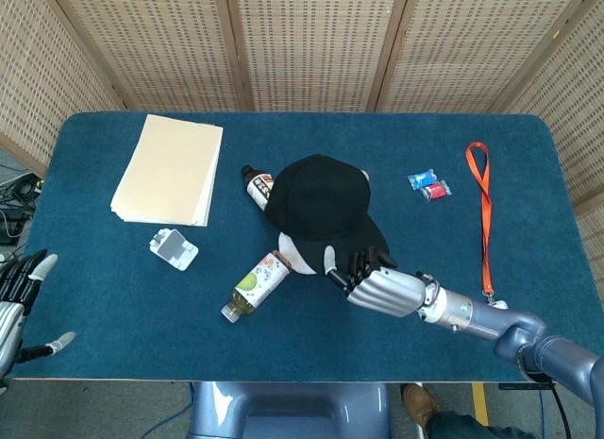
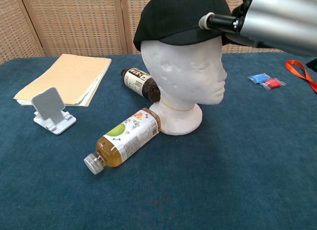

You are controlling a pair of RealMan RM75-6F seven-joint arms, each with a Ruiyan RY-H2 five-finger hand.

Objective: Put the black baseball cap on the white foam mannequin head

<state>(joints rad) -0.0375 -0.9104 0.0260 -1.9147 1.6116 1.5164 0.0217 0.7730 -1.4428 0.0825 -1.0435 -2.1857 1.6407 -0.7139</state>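
The black baseball cap sits on top of the white foam mannequin head, covering its crown down to the brow. My right hand grips the cap's brim at the front, over the face. The mannequin's base shows just below the cap in the head view. My left hand stays at the table's near left corner, fingers spread and holding nothing.
A tea bottle lies against the mannequin's base, and a dark bottle lies behind it. A stack of folders, a white phone stand, blue and red packets and an orange lanyard lie around.
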